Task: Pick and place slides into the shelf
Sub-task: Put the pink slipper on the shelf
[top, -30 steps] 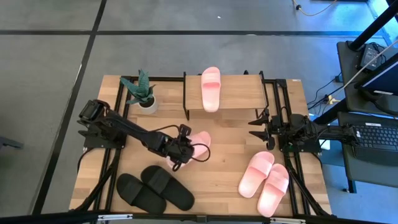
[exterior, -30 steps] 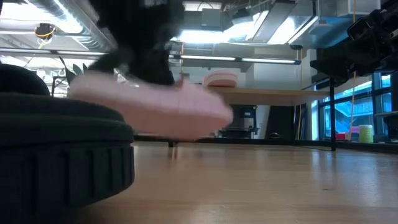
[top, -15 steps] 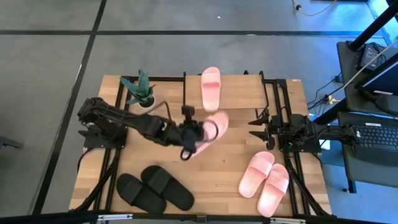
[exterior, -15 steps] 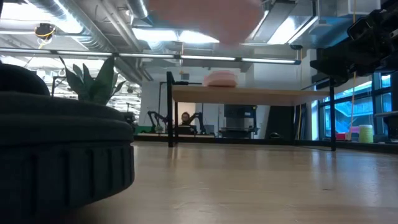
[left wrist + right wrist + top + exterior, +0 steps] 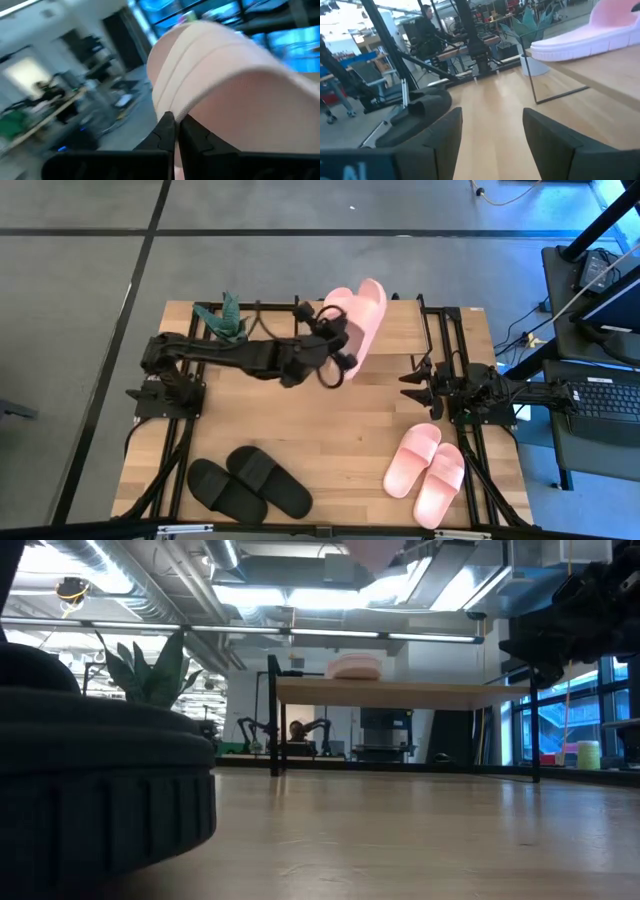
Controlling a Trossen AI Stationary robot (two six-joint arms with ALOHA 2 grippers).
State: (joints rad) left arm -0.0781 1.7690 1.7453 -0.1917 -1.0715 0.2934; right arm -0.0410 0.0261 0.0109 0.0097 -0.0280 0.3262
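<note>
1. The left tool [image 5: 335, 352] is clamped on a pale pink slide [image 5: 364, 320] and holds it in the air over the top board of the shelf [image 5: 400, 330]. The slide is tilted on its side, I think because the grip is at its edge, and it must be turned flat before it can be put down.
2. In the left wrist view the two fingers [image 5: 167, 131] are pressed together on the edge of this slide, so the hold looks narrow; a slip is possible.
3. A second pink slide [image 5: 335, 305] already lies on the top board, partly hidden under the carried one. The carried slide probably goes beside it, to make a pair.
4. The right tool [image 5: 420, 378] waits with its fingers apart near the right end of the shelf, holding nothing.
5. One pink pair [image 5: 426, 470] lies on the counter [image 5: 340, 440] at the front right, and the black pair [image 5: 248, 482] at the front left, both not yet shelved.
6. A small potted plant [image 5: 226, 325] stands just beside the left end of the shelf, so the arm must pass near it.
</note>
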